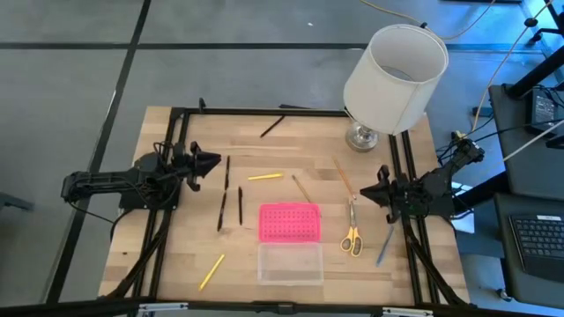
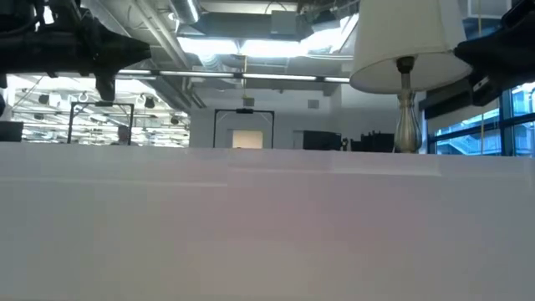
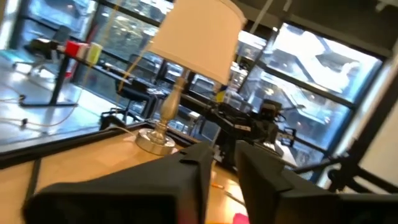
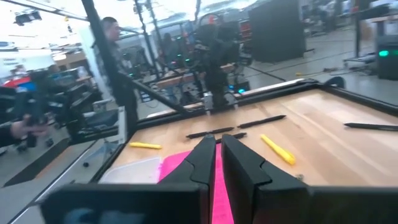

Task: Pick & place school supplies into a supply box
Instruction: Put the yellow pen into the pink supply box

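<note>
The supply box lies open near the table's near edge: its pink dotted lid [image 1: 289, 222] is flat, with the clear base [image 1: 289, 262] just nearer. Around it lie black pens [image 1: 222, 211] [image 1: 227, 171] [image 1: 272, 126], yellow pens [image 1: 265, 176] [image 1: 211, 271], brown pencils [image 1: 302, 187] [image 1: 342, 176], a blue pen [image 1: 385, 245] and yellow-handled scissors [image 1: 352, 236]. My left gripper [image 1: 211, 162] hovers at the table's left side with a narrow gap between its fingers. My right gripper [image 1: 377, 187] hovers at the right side, shut, pointing over the lid [image 4: 186, 163].
A white-shaded lamp [image 1: 392, 79] on a silver foot stands at the far right corner. A black frame [image 1: 291, 112] runs along the table's edges. A person [image 4: 115, 43] stands beyond the table's left side. Bare wood shows between the pens and the box.
</note>
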Controlling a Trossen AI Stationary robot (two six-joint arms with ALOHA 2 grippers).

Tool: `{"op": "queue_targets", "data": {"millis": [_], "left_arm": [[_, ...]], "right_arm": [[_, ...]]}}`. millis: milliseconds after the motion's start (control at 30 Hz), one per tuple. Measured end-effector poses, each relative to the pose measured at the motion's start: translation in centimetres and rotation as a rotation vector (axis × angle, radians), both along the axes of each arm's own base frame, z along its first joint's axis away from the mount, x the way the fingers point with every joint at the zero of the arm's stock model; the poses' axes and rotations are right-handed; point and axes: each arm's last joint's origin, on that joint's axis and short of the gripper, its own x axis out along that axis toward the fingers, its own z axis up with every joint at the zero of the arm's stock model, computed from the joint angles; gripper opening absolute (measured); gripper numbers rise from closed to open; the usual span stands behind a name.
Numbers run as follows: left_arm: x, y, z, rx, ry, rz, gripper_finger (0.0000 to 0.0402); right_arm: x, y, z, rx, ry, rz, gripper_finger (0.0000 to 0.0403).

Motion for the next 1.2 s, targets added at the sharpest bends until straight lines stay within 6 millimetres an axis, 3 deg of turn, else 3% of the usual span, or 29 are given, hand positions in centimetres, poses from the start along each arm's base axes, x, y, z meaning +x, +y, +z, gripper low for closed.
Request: {"op": "queue_targets", "data": {"millis": [200,433,633,767,933,1100,1200], "left_arm": [[-0.1,0.2,0.0,-0.087,-0.028,0.057,0.0139],[-0.1,0.3,0.3,-0.202,-0.107,0.075,0.0154],[0.6,0.4,3.9,-0.156,-0.085,0.013,0.0146],[3.1,0.6,6.3,-0.120,0.135,-0.033,0.0146],[7.7,2.0,8.7,-0.111,0.398,-0.091,0.0142],[13.0,4.1,9.4,-0.081,0.631,-0.180,0.0141],[16.0,5.1,8.6,0.046,0.749,-0.227,0.0141]], "right_arm": [[0.0,-0.3,0.0,0.007,0.007,-0.112,0.0033],[-0.1,-0.6,0.0,0.013,0.012,-0.197,0.0033],[-0.1,-0.7,-0.1,0.016,0.016,-0.257,0.0033],[-0.2,-1.0,-0.1,0.025,0.021,-0.354,0.0033],[-0.3,-1.1,-0.1,0.033,0.022,-0.392,0.0033],[-0.3,-1.1,-0.1,0.062,0.015,-0.390,0.0033],[-0.2,-1.1,-0.1,0.058,0.016,-0.390,0.0033]]}}
